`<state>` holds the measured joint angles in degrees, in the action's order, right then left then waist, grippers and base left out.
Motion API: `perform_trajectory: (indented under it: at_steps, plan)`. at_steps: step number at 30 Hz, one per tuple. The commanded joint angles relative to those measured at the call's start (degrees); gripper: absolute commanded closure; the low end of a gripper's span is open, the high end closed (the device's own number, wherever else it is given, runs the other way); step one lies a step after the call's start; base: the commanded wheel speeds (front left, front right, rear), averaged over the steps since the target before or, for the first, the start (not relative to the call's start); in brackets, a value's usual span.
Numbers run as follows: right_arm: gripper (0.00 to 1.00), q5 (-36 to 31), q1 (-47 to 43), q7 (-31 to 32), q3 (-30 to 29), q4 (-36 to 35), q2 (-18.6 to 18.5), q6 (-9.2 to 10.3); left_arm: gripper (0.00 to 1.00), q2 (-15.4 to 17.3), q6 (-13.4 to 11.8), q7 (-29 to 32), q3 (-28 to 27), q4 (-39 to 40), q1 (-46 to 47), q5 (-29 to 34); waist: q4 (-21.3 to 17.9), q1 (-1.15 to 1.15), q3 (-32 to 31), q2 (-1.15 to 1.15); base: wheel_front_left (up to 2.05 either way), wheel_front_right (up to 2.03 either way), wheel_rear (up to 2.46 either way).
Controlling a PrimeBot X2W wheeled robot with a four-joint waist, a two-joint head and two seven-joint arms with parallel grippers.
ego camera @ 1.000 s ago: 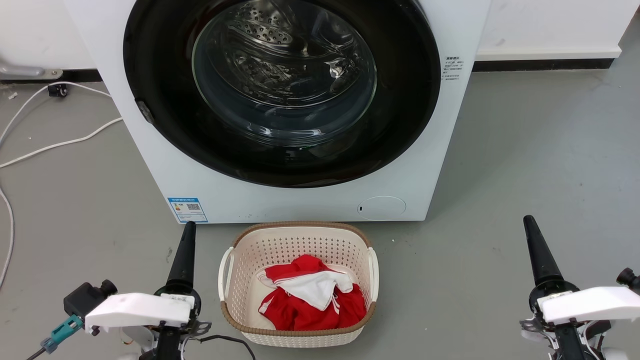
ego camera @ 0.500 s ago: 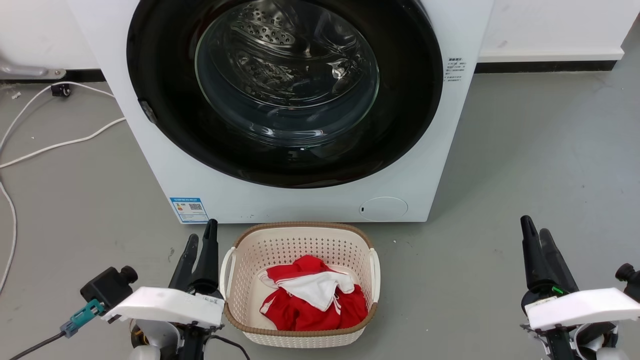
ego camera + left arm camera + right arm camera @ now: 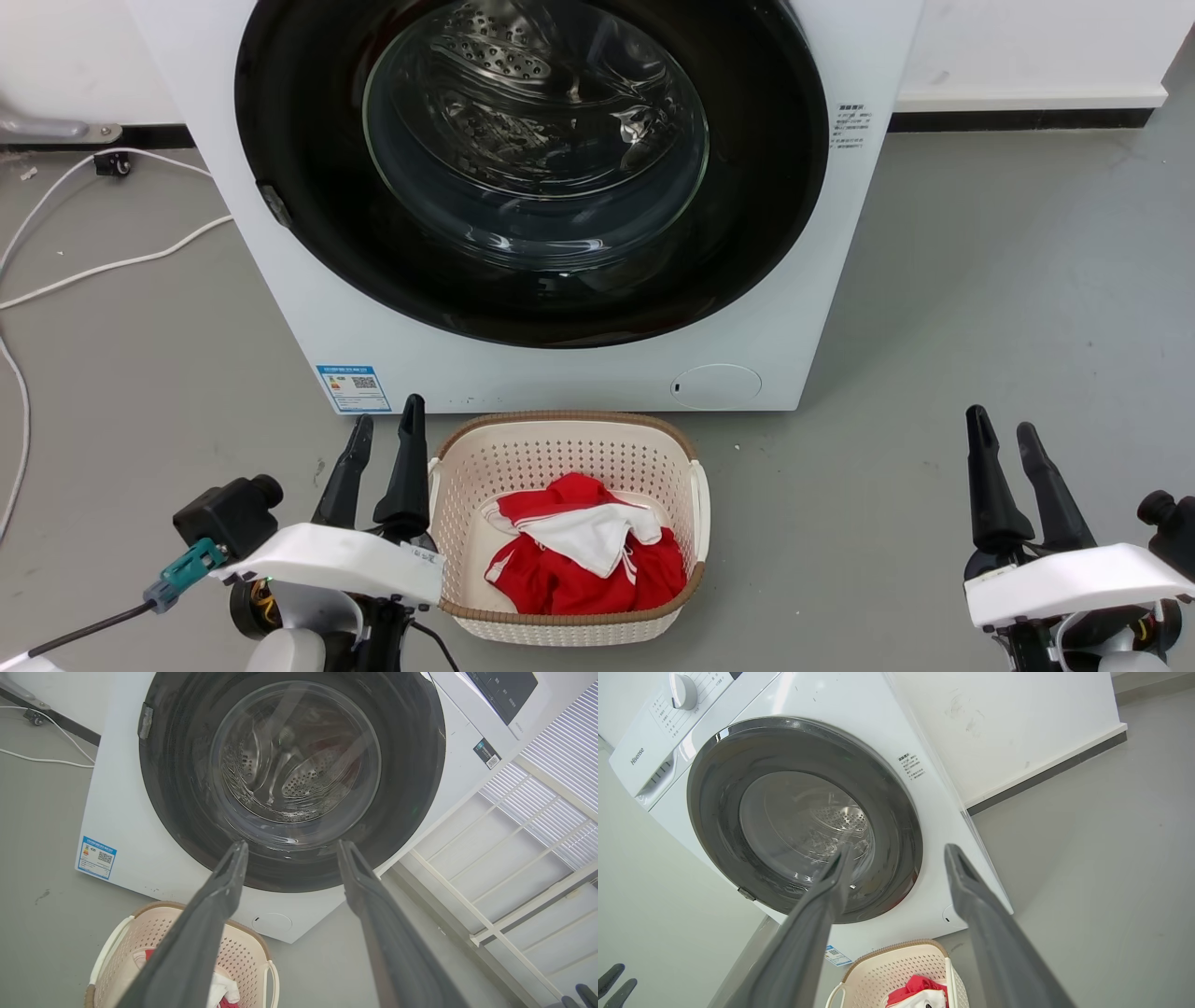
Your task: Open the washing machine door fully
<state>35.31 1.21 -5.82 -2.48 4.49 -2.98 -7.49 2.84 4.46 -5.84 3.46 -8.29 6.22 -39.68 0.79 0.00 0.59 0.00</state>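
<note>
The washing machine door (image 3: pixel 534 159), a glossy black disc with a clear glass bowl in its centre, lies closed and flush against the white washer (image 3: pixel 560 373). A small grey tab (image 3: pixel 273 205) sits on its left edge. My left gripper (image 3: pixel 387 415) hovers open low over the floor, just left of the basket and well short of the door. My right gripper (image 3: pixel 999 420) is open too, low at the far right. In the left wrist view the left gripper (image 3: pixel 292 844) points at the door (image 3: pixel 294 765). In the right wrist view the right gripper (image 3: pixel 900 848) points at the door (image 3: pixel 803 821).
A cream laundry basket (image 3: pixel 698 495) holding red and white clothes (image 3: pixel 579 551) stands on the grey floor right before the washer. White cables (image 3: pixel 112 266) trail across the floor at the left. A white railing (image 3: pixel 514 835) stands to the washer's side.
Both grippers have stayed open. My left arm has shifted right, closer to the basket's left handle. The door has not moved.
</note>
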Motion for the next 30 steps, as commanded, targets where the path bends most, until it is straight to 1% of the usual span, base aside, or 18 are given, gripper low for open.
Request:
perform_trajectory:
  at_steps: [1, 18, 30]
  plan:
    - [0.0, -1.91, 0.57, -0.55, 0.14, -0.94, 0.06, 0.0, 0.0, 0.32, -0.38, -0.58, 0.3, 0.92, 1.54, 1.86, -0.03, 0.0, 0.07, 0.0, 0.0, 0.0, 0.0]
    - [0.0, -13.6, 0.77, -3.04, 0.61, -1.01, 0.1, 0.0, 0.0, 0.72, -2.03, -3.23, 2.21, 1.35, 2.05, 13.56, -0.15, 0.0, 0.59, 0.0, 0.0, 0.0, 0.0]
    - [0.0, -20.57, 0.15, -3.22, 0.76, -1.9, 0.12, 0.0, 0.0, 0.93, -3.49, -4.93, 3.5, 0.7, 2.28, 20.7, -0.09, 0.0, 0.76, 0.0, 0.0, 0.0, 0.0]
